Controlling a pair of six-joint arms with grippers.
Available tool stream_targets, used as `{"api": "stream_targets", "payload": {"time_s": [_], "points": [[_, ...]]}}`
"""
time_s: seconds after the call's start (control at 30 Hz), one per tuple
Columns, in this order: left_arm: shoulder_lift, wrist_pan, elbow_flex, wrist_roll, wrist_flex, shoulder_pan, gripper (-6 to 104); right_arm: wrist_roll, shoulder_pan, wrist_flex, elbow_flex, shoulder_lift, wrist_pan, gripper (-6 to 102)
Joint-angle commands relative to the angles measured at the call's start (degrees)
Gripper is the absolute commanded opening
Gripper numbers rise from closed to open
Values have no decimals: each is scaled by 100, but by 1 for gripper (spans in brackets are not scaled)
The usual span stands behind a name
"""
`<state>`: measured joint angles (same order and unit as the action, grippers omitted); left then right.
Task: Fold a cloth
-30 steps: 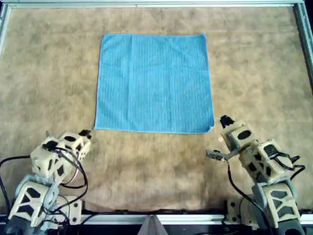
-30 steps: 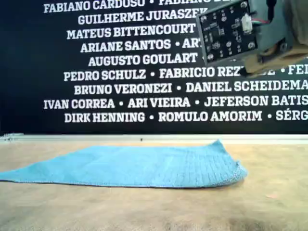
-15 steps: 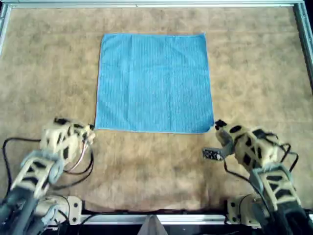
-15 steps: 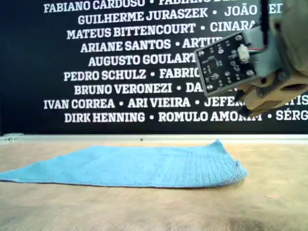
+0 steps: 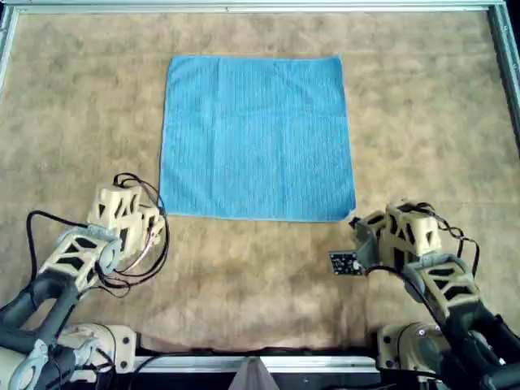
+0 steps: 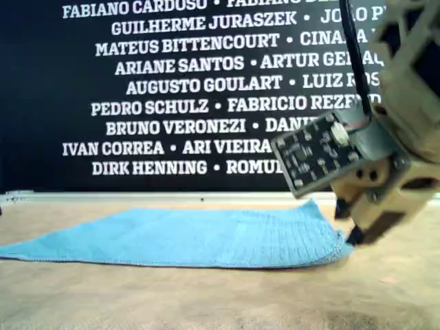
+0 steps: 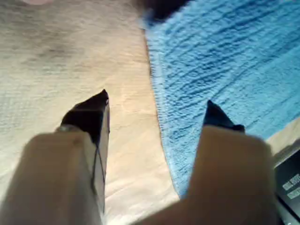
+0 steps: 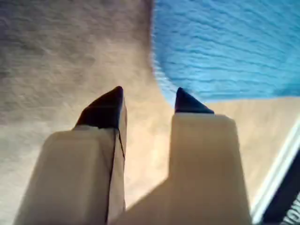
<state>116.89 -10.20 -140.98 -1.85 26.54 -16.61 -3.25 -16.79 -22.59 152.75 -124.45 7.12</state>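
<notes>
Tan mat (image 5: 422,106), cloth (image 5: 257,136) just beyond claws

Cloth (image 5: 257,136) flat on table (image 5: 422,122), centre; one arm beside each near corner.

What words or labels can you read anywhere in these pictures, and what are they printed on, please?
All on the black wall banner, exterior view:
"FABIANO CARDOSO"
"GUILHERME JURASZEK"
"MATEUS BITTENCOURT"
"ARIANE SANTOS"
"AUGUSTO GOULART"
"PEDRO SCHULZ"
"BRUNO VERONEZI"
"IVAN CORREA"
"ARI VIEIRA"
"DIRK HENNING"
Names further right are cut off by an arm.
Circuit board markings: too small to read.
</notes>
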Motion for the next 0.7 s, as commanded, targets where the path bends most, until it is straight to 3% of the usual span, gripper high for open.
{"api": "stream_targets", "payload": {"time_s": [0.0, 0.67], "points": [[26, 26, 404, -35, -79, -123, 73, -26, -44, -123, -694, 62, -35, 44], [-896, 26, 747, -35, -114, -123, 74, -35, -44, -9, -1406, 1371, 26, 44]]}}
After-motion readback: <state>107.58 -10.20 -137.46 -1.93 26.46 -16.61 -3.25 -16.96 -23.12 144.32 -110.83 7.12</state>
